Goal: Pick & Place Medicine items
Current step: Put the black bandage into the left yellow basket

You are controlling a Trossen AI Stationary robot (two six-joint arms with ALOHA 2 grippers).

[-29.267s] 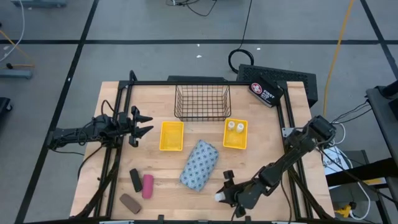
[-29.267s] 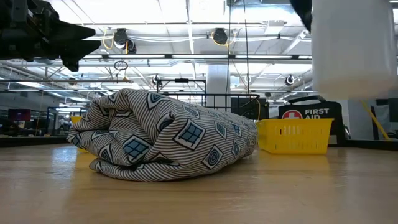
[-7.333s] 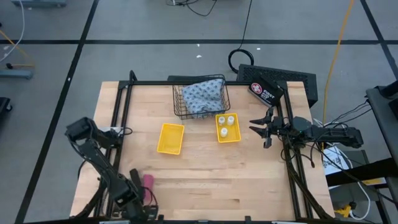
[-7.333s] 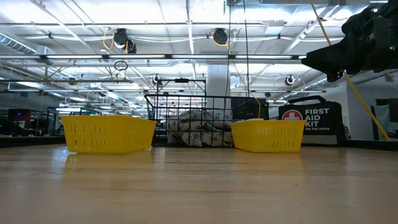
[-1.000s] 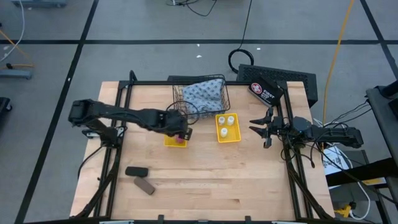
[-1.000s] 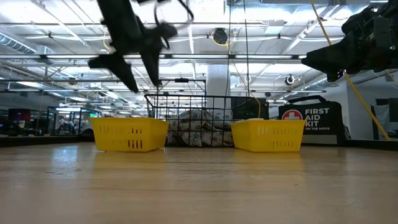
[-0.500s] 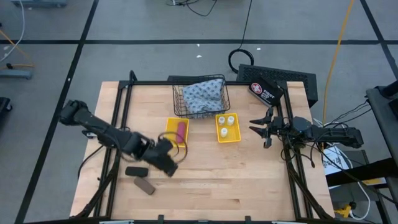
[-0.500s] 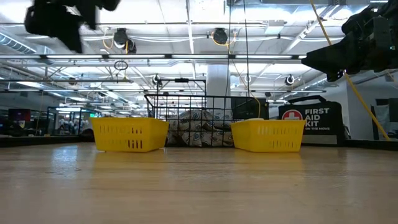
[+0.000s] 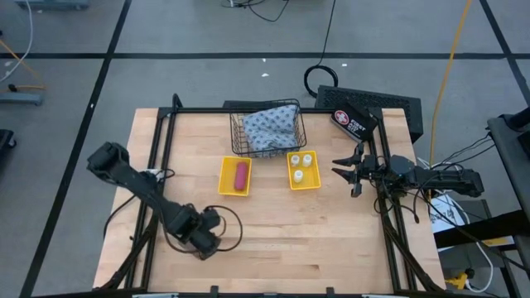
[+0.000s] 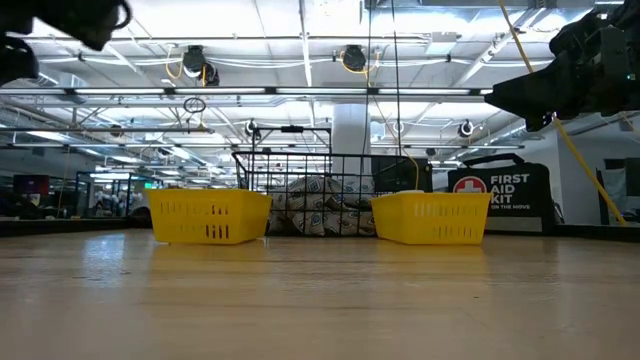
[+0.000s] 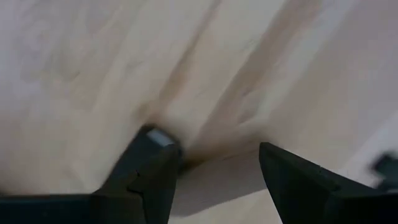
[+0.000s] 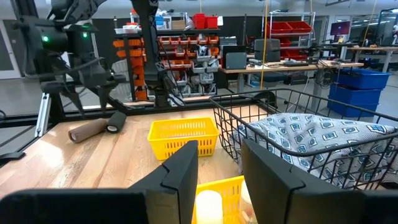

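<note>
Spreading across the middle of the high view, the pale wooden table (image 9: 331, 240) stands on a grey floor crossed by dark tape lines, with a black metal frame along its edges. At 12 o'clock on the table sits the dark wire basket (image 9: 267, 132) holding the blue-grey patterned pouch (image 9: 272, 126). Just toward 6 o'clock from it lie two yellow trays: the left tray (image 9: 234, 176) carries the pink piece (image 9: 240, 175), and the right tray (image 9: 303, 170) carries white round bottles (image 9: 302, 161). A first aid kit case (image 9: 354, 122) lies at the table's 1 o'clock corner.

The left gripper (image 9: 203, 236) is low over the table toward 7 o'clock; in its wrist view the fingers (image 11: 149, 168) stand apart over the black and brown pieces on the blurred wood, holding nothing visible. The black and brown pieces are not visible in the high view. The right gripper (image 9: 344, 174) waits at the 3 o'clock edge, fingers (image 12: 180, 168) spread and empty.

Beyond the table, the low view shows a large hall with ceiling lights, pipes and shelving.
</note>
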